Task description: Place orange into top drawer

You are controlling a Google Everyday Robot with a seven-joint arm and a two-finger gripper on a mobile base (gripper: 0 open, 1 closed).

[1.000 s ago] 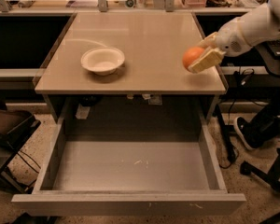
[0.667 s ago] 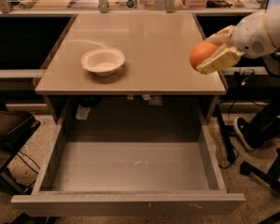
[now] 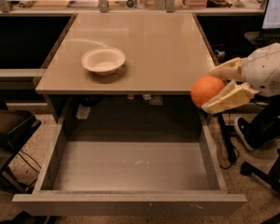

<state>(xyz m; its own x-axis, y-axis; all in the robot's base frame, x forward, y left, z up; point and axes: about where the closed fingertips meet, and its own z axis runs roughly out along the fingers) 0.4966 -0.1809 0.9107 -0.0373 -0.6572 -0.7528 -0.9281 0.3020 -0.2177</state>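
Observation:
The orange (image 3: 207, 90) is held in my gripper (image 3: 219, 85), whose cream fingers (image 3: 228, 98) are shut around it. It hangs in the air at the right, just past the front right corner of the beige tabletop (image 3: 144, 41) and above the right wall of the top drawer (image 3: 130, 164). The grey drawer is pulled fully open below the tabletop and its floor is bare. My white arm reaches in from the right edge.
A white shallow bowl (image 3: 103, 60) sits on the left half of the tabletop. A laptop (image 3: 276, 13) stands at the back right. Chair legs and cables (image 3: 266, 167) are on the floor at the right. A dark bin (image 3: 9, 125) stands at the left.
My gripper has carried the orange forward off the tabletop's right edge, toward the open drawer's right side.

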